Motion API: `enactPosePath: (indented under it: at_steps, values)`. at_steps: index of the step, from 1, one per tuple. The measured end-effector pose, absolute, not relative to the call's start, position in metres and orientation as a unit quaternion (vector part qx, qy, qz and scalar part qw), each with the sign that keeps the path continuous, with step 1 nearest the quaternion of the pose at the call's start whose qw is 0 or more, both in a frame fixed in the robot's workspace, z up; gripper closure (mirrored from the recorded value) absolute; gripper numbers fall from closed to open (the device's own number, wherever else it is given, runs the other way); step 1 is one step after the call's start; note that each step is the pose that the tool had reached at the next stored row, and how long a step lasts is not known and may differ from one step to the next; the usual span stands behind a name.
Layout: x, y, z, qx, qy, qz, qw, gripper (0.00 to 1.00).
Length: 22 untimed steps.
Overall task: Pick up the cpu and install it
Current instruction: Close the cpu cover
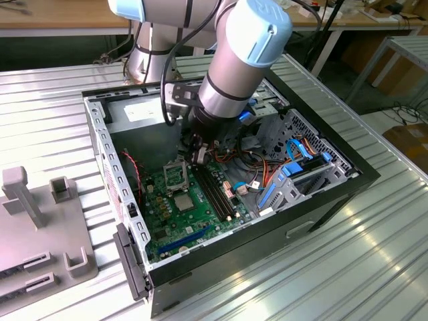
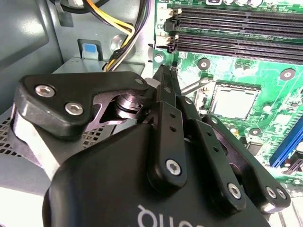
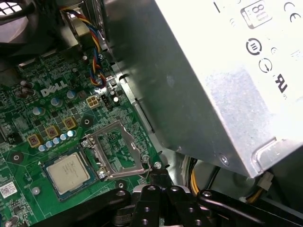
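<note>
The black claw (image 3: 163, 182) sits nearest the lens, its fingers together on nothing, tips beside the open socket frame (image 3: 116, 149). The cpu (image 3: 68, 172) lies seated in the socket on the green board (image 1: 177, 214); thin, light, rigid and likely fragile, it is best gripped by opposite edges. The exterior view adds the case (image 1: 281, 234) on the ribbed tabletop (image 1: 374, 261), while the second wrist view shows memory slots (image 2: 236, 28).

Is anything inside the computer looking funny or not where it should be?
One thing: the hinged metal frame is swung open beside the cpu, so the silvery chip lies uncovered on the green board. Nothing looks spilled or broken.
</note>
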<state>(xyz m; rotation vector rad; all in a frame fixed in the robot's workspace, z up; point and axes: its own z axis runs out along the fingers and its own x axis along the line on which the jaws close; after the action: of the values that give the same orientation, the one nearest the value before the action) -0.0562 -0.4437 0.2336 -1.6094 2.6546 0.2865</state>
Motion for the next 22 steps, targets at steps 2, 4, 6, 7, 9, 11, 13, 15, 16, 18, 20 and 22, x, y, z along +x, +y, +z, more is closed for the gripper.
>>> enactPosePath:
  at_steps: [2,4,6,7,9,11,13,15,16,18,20,22]
  values:
    - [-0.0562,-0.4437,0.2344,-0.516,0.852,0.091,0.011,0.89]
    - [-0.0562,-0.4437,0.2352,-0.516,0.852,0.089,0.01,0.89]
    - [-0.0562,-0.4436,0.2359,-0.516,0.852,0.087,0.009,0.89]
    - [-0.0562,-0.4437,0.2362,-0.516,0.852,0.087,0.009,0.89]
    - [-0.0562,-0.4437,0.2367,-0.516,0.852,0.085,0.008,0.89]
    - [-0.0563,-0.4437,0.2374,-0.516,0.852,0.084,0.007,0.89]
    - [-0.0565,-0.4437,0.2376,-0.516,0.852,0.083,0.007,0.89]
    - [-0.0567,-0.4437,0.2379,-0.516,0.852,0.083,0.006,0.89]
    - [-0.0568,-0.4437,0.2381,-0.516,0.852,0.082,0.006,0.89]
    - [-0.057,-0.4438,0.2383,-0.516,0.853,0.081,0.005,0.89]
    - [-0.0573,-0.4438,0.2389,-0.516,0.853,0.079,0.004,0.89]
    - [-0.0574,-0.4438,0.2394,-0.516,0.853,0.078,0.004,0.89]
